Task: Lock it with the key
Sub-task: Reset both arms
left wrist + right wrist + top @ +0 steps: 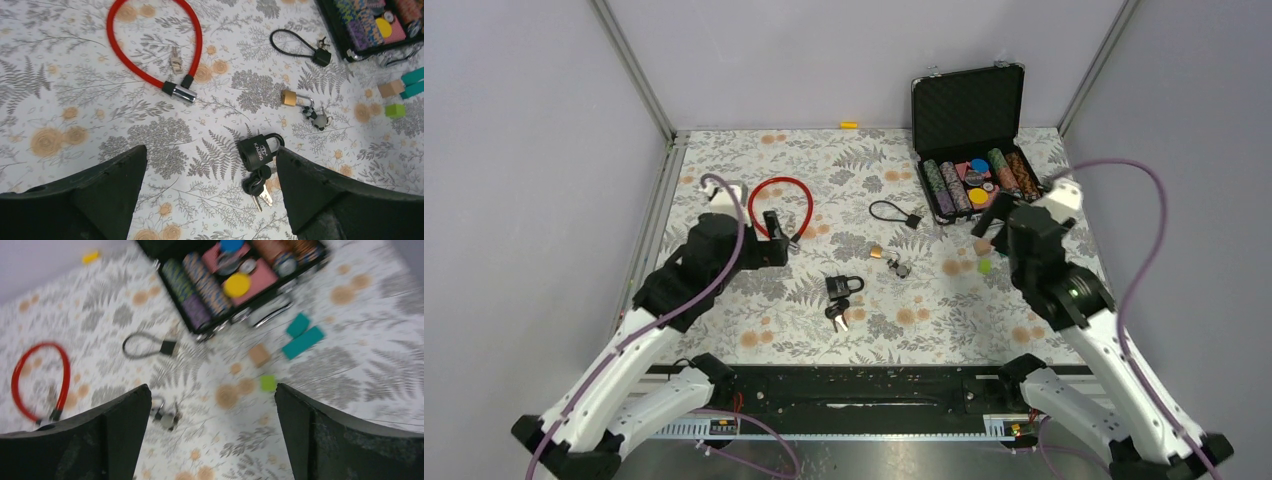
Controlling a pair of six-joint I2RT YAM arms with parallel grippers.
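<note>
A black padlock lies mid-table with a bunch of keys at its near end; in the left wrist view the padlock and its keys lie close to the right finger. My left gripper is open and empty above the table, left of the padlock, and shows in its wrist view. My right gripper is open and empty, high over the right side, also in its wrist view. A small brass padlock with keys lies right of centre.
A red cable lock lies at the back left. A black loop lock lies mid-back. An open black case of poker chips stands at the back right. Small wooden, teal and green blocks lie near it.
</note>
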